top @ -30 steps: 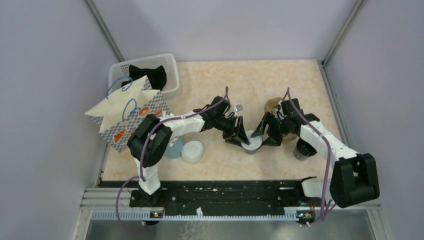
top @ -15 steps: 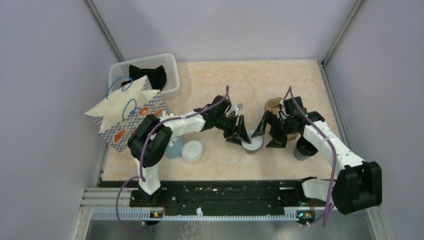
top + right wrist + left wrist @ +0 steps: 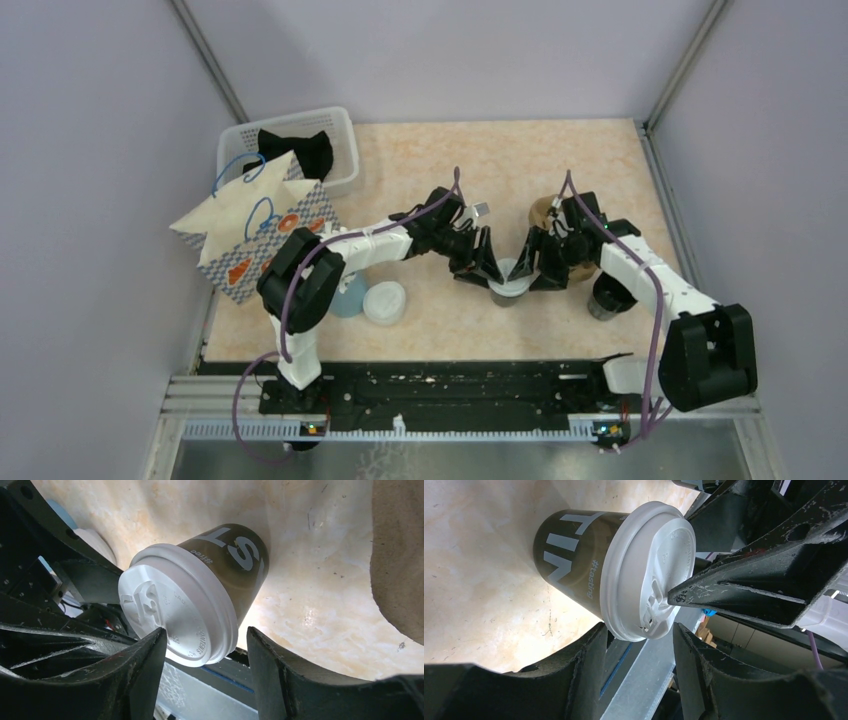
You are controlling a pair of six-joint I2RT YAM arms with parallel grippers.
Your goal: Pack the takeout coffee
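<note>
The takeout coffee [image 3: 507, 287], a dark brown cup with a white lid, stands upright in the middle of the table. My left gripper [image 3: 482, 268] is open just left of its lid, and my right gripper [image 3: 535, 272] is open just right of it. In the left wrist view the cup [image 3: 574, 555] and its lid [image 3: 649, 575] lie just beyond my open left gripper [image 3: 639, 645]. In the right wrist view the lid [image 3: 175, 610] sits partly between the fingers of my open right gripper [image 3: 205, 647], above the cup [image 3: 235, 555]. Neither gripper visibly clamps the cup.
A patterned paper bag [image 3: 255, 225] stands at the left, in front of a white basket [image 3: 340, 120]. A light blue cup [image 3: 350, 297] and a loose white lid [image 3: 385, 302] sit near the left arm. A brown object [image 3: 545, 210] and a black cup [image 3: 605, 300] are by the right arm.
My right gripper drew back to the right of the cup half a second ago and has now come back left against the lid. My left gripper has shifted slightly.
</note>
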